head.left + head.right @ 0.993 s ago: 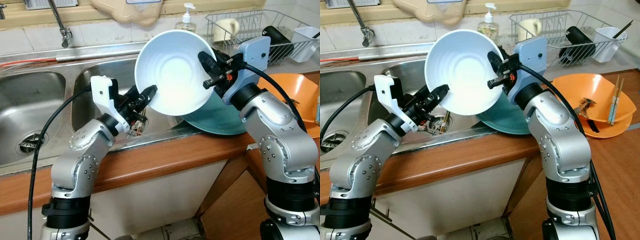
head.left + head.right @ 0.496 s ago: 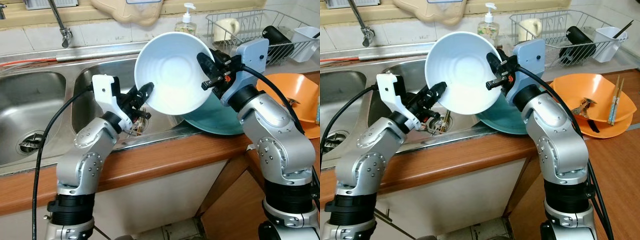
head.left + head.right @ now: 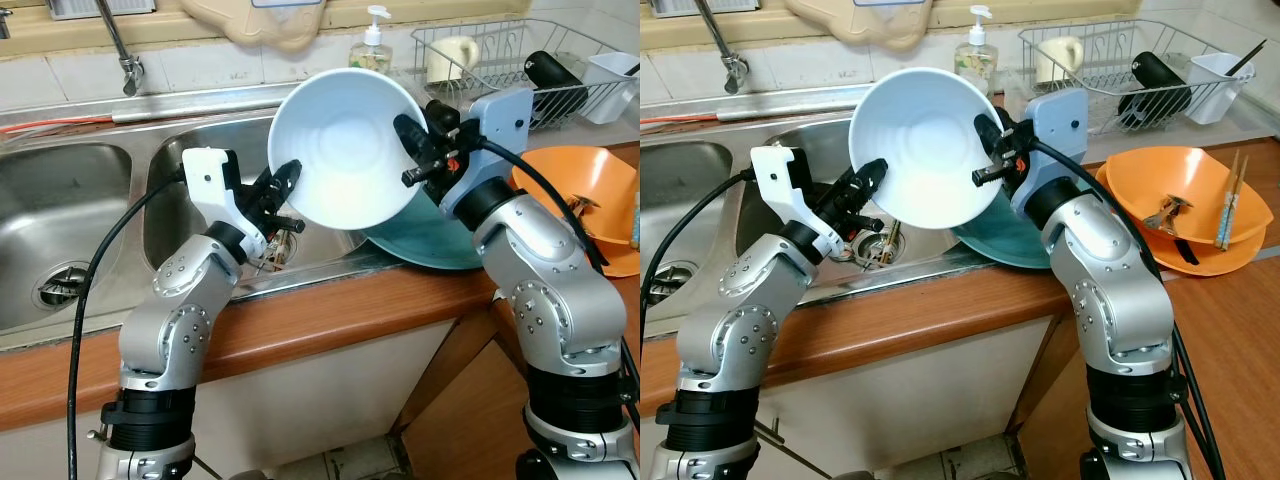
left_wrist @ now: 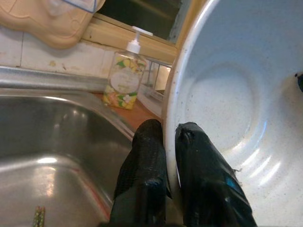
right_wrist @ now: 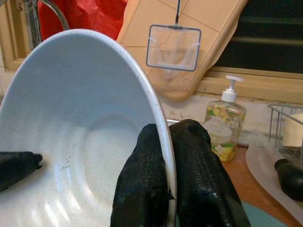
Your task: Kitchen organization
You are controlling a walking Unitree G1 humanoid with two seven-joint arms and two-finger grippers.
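Note:
A white bowl (image 3: 345, 150) hangs tilted in the air over the right sink basin (image 3: 170, 210), its inside facing me. My left gripper (image 3: 288, 185) is shut on the bowl's left rim. In the left wrist view one finger (image 4: 147, 156) lies outside the rim and the other inside. My right gripper (image 3: 405, 152) is shut on the right rim, its fingers (image 5: 147, 170) straddling the edge in the right wrist view. A teal plate (image 3: 435, 240) lies on the counter behind and below the bowl.
An orange bowl (image 3: 1185, 175) holding chopsticks and a utensil sits on the wooden counter (image 3: 330, 320) at the right. Behind it stands a wire dish rack (image 3: 1110, 50) with a mug and cups. A soap bottle (image 3: 372, 45) and the faucet (image 3: 122, 50) line the back wall. The left basin (image 3: 50, 220) lies beside the right one.
My left gripper has shifted slightly along the bowl's left rim. The bowl and my right gripper have barely moved.

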